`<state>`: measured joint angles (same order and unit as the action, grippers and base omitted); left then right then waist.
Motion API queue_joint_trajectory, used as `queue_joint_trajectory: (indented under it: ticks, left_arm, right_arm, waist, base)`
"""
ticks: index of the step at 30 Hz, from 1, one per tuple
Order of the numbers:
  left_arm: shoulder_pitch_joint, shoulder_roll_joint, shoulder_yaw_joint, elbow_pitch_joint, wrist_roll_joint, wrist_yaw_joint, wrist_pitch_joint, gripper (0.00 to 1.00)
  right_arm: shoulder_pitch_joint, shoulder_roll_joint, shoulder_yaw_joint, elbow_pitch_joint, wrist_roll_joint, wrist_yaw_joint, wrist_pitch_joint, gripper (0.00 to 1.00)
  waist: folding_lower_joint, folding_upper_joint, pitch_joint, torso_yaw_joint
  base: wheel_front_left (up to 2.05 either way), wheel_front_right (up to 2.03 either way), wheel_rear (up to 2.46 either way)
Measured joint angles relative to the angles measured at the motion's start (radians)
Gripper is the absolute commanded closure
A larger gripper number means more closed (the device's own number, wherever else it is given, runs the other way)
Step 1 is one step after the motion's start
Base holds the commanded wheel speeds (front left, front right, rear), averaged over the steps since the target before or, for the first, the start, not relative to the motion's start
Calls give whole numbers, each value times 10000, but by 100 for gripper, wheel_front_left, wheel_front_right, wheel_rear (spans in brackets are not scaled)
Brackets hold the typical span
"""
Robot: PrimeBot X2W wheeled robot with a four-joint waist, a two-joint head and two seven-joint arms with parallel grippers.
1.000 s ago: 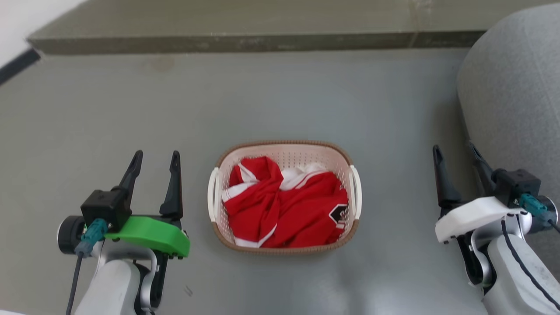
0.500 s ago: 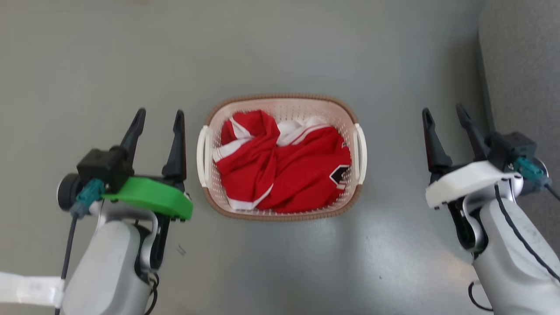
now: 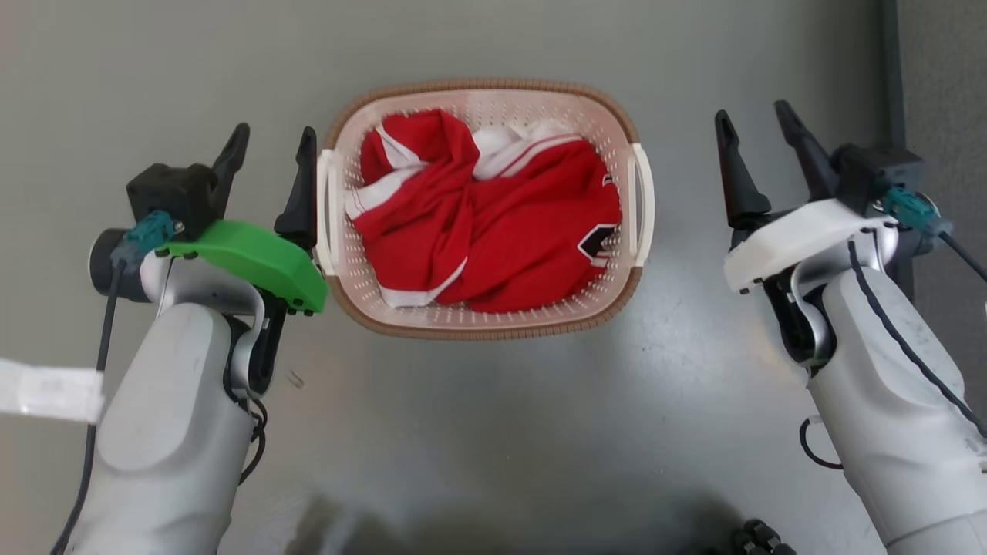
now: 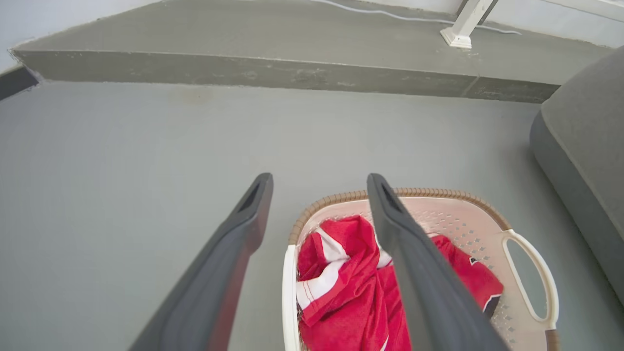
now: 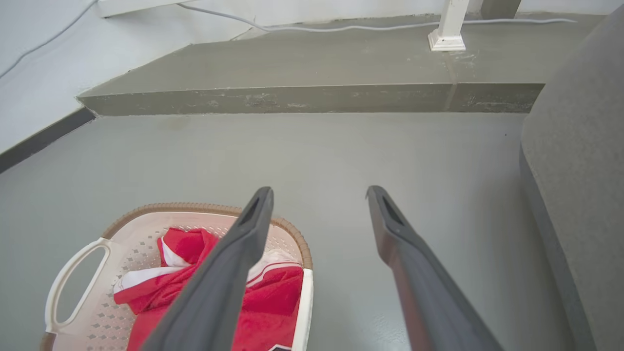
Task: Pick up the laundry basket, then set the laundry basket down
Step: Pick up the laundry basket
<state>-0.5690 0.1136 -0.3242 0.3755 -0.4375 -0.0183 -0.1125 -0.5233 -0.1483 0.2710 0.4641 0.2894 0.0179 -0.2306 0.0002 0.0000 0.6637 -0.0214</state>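
Crosswise: laundry basket (image 3: 493, 108) long axis runs left-right, opening up; left hand (image 3: 274, 135), right hand (image 3: 752, 113) both spread, empty.

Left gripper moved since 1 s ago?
Yes: left gripper moved right, toward the cream-white perforated plastic laundry basket with brown rim; gap to its left handle nearly gone.

Looks like a home-like living space. Shows a smooth grey floor (image 3: 493, 432), a raised concrete step (image 5: 312, 100) along a white wall (image 5: 39, 87) with dark skirting (image 5: 44, 139), a grey upholstered seat (image 5: 580, 170), and a laundry basket (image 3: 463, 330) holding red-and-white clothing (image 3: 501, 231). Has a loose cable (image 5: 341, 28) running past a white post (image 5: 448, 24) foot.
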Motion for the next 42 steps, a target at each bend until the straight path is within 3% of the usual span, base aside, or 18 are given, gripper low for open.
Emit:
queue_joint_trajectory:
  ticks: [16, 42]
  left_arm:
    - [-1265, -117, -84, 2719, -364, -608, 502, 0]
    - [-3106, -380, -121, 5428, -771, -934, 602, 0]
  right_arm:
    - [-1018, 431, 401, 1810, 2, 345, 244, 0]
    - [-2178, 748, 1149, 3563, -46, 656, 138, 0]
  waist:
    - [0, 0, 1457, -299]
    - [-1, 0, 2866, -329]
  base:
    - [0, 0, 0]
    - [0, 0, 0]
